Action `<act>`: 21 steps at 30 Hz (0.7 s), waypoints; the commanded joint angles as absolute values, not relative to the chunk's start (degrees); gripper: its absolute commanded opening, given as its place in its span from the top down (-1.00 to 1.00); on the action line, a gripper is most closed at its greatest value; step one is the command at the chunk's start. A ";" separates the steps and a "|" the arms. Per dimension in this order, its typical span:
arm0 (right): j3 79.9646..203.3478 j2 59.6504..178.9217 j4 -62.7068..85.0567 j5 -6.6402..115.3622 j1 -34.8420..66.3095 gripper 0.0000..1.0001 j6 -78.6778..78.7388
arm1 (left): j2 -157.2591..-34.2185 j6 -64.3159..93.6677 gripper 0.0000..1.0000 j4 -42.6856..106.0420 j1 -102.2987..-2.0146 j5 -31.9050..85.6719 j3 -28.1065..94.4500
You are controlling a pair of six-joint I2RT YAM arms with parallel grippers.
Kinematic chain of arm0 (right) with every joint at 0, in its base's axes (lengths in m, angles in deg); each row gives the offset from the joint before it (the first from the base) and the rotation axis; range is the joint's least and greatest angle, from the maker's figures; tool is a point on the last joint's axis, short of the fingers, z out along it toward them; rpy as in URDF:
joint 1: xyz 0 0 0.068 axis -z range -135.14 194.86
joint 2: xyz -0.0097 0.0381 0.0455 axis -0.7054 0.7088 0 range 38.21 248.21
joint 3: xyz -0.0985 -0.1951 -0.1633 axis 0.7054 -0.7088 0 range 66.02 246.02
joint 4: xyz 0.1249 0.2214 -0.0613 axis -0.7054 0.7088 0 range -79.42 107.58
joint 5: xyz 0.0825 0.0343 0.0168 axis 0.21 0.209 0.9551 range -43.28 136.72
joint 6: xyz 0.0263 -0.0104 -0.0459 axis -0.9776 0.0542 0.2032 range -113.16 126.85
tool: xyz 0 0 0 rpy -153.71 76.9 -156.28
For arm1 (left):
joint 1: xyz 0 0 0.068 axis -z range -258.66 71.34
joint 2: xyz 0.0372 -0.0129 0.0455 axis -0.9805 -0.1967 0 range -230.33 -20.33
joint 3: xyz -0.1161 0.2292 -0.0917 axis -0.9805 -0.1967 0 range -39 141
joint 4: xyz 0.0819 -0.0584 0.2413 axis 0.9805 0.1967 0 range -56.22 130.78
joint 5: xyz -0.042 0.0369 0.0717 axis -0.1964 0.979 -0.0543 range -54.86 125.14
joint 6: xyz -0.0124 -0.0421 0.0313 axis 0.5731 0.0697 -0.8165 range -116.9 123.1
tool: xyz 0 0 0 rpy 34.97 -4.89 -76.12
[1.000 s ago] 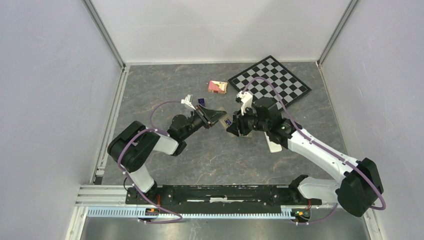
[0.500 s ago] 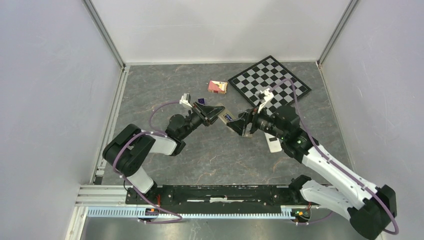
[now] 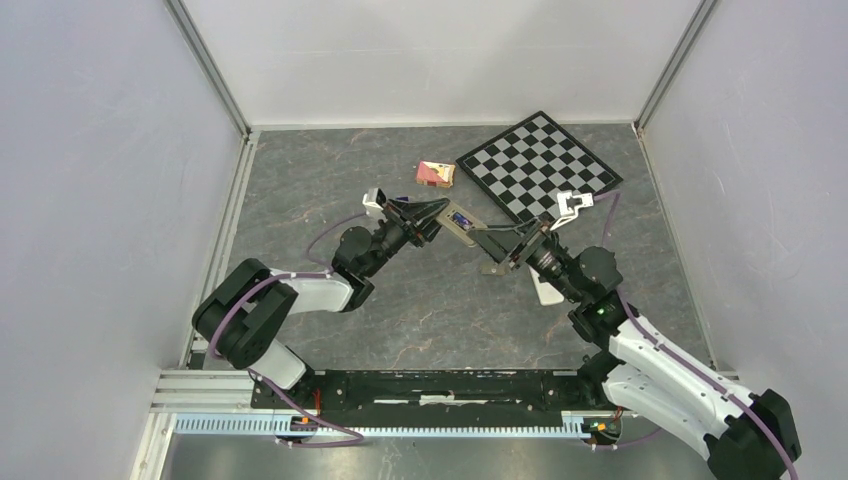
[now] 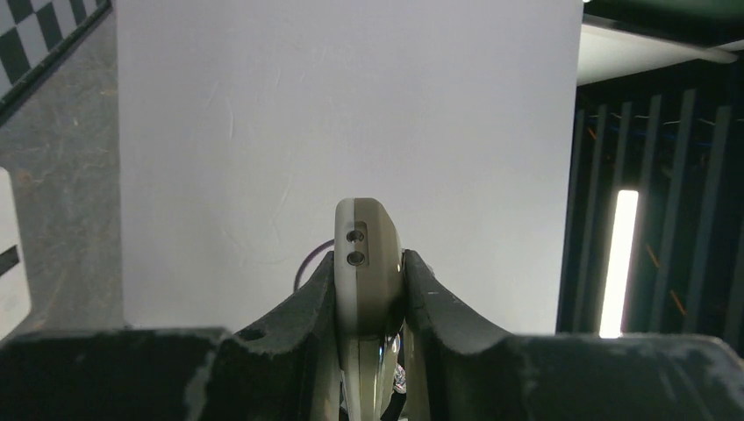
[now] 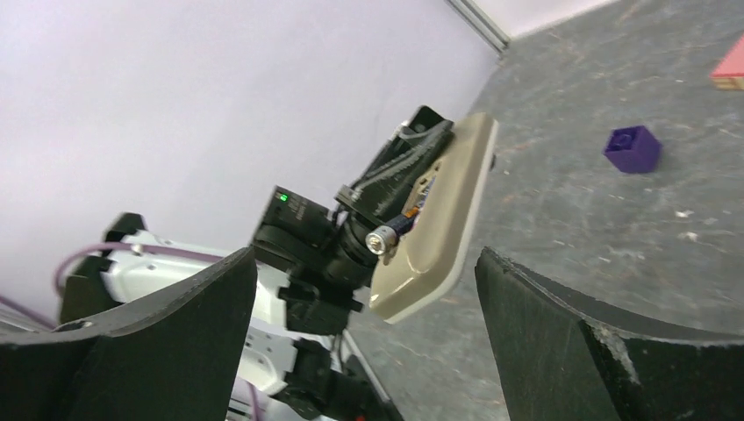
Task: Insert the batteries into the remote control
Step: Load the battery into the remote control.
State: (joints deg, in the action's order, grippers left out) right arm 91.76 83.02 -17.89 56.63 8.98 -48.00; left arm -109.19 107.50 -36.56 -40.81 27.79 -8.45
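My left gripper (image 3: 432,218) is shut on one end of the olive-tan remote control (image 3: 462,223) and holds it above the table with its back turned toward the right arm. In the left wrist view the remote (image 4: 368,254) shows end-on, pinched between the fingers. A dark battery (image 5: 392,232) with a metallic tip sits in the bay of the remote (image 5: 443,219), its tip sticking out at an angle. My right gripper (image 3: 503,252) stands wide open just right of the remote, holding nothing. In its own view the right gripper (image 5: 364,289) frames the remote without touching it.
A checkerboard (image 3: 540,165) lies at the back right, with a pink box (image 3: 435,174) to its left. A white-backed remote (image 3: 546,290) lies under the right arm. A small purple block (image 5: 632,147) sits on the table beyond the held remote.
My right gripper has opened wide and drawn back to the right, away from the remote. The battery stays in the bay. The left gripper has swung the remote slightly back and up.
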 commanded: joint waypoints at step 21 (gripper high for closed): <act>93.44 89.44 -23.56 51.95 9.12 -0.32 -62.31 | -111.25 107.19 0.96 -43.27 -38.97 28.56 -3.72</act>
State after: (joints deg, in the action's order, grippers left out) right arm 91.08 88.81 -24.27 52.06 8.98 -61.29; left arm -111.09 109.79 -38.66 -39.28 29.04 -5.63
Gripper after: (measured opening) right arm 0.656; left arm 0.314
